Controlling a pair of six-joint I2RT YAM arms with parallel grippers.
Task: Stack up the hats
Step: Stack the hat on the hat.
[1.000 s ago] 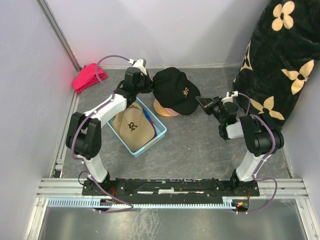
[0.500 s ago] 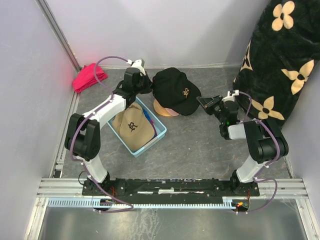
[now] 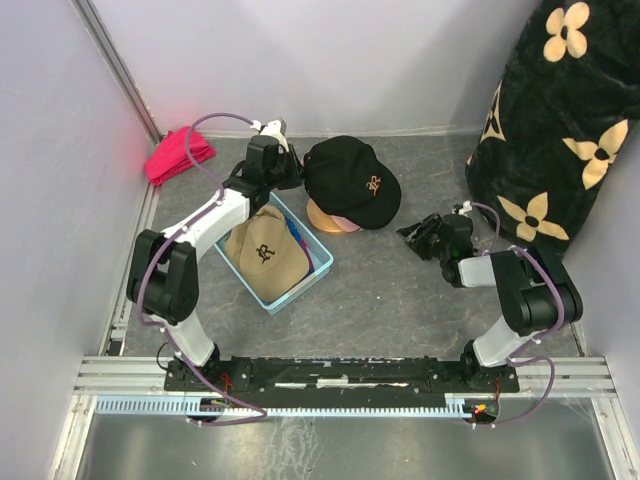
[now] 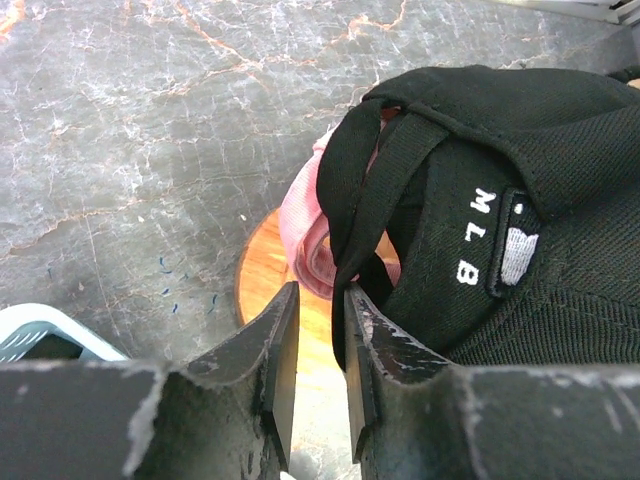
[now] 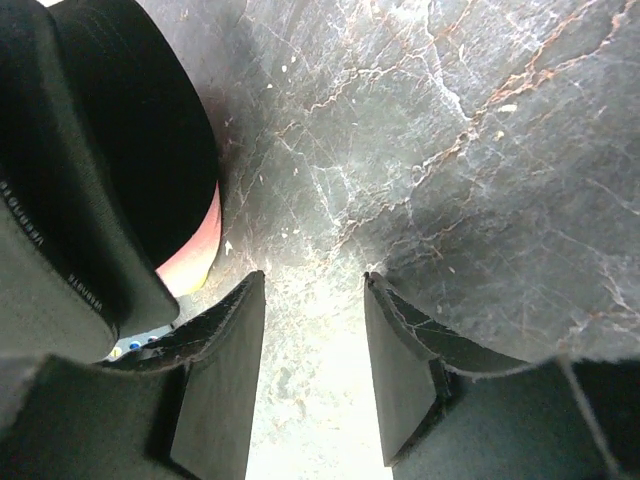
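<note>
Two arms are out over the grey counter point(image 3: 400, 290), and neither one has hold of anything right now. The left gripper point(image 4: 320, 300) is reaching to the back of the black cap point(image 3: 352, 180). Its jaws are only a crack apart, with just wood and counter showing in the gap. The cap's rear strap hangs right at the tip of one jaw. It looks like it's touching, but it isn't pinched between them.

That black cap sits on top of a pink cap point(image 4: 305, 225), and both are perched on the round wooden stand point(image 4: 265, 290) toward the back middle of the counter.

The right gripper point(image 5: 312, 290) is low over the counter, near the black cap's brim side but not touching it. Its jaws are spread fairly wide with only bare stone between them.

Off to the left there's a light blue basket point(image 3: 318, 262) with a tan cap point(image 3: 262, 255) lying in it, logo up. There's some other fabric tucked beside it that I can't make out. A red-pink cloth bundle point(image 3: 178, 152) sits in the far left corner, and a black flowered blanket point(image 3: 560, 130) is heaped on the right.
</note>
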